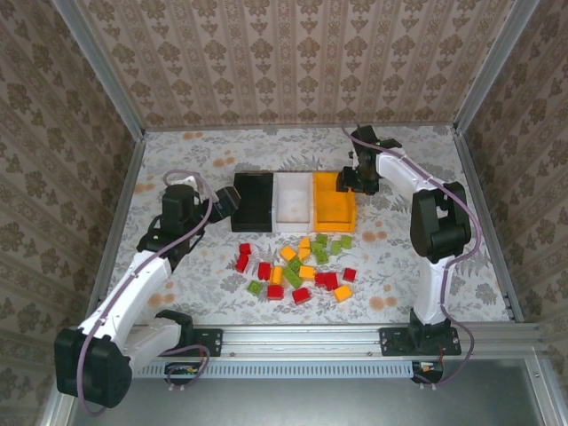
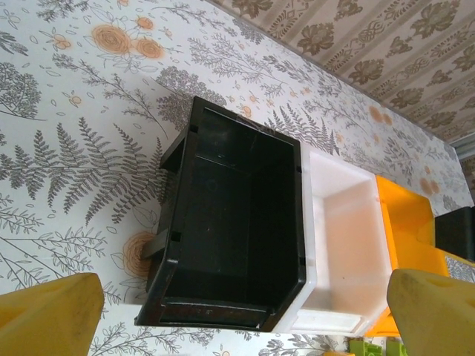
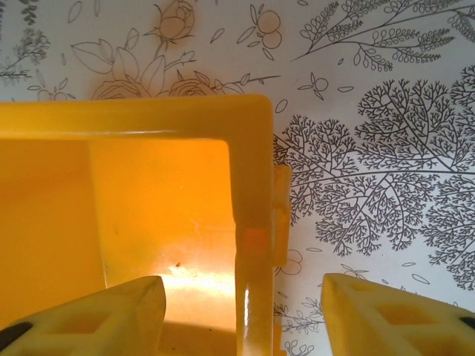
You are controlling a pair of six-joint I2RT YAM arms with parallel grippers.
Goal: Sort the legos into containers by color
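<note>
Astride wall of orange bin (image 3: 133, 119), right claw (image 3: 241, 288) parted, gripping nothing; left claw (image 2: 245, 285) wide open, empty.

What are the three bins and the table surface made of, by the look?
Black bin: moulded plastic, semi-gloss; thin ribbed walls with faint sheen.
White bin: same moulding, probably plastic, smooth.
Orange bin: plastic, glossy, maybe slightly translucent; bright glow on inner wall.
Table cover: matte floral print, paper or vinyl, unclear which.
</note>
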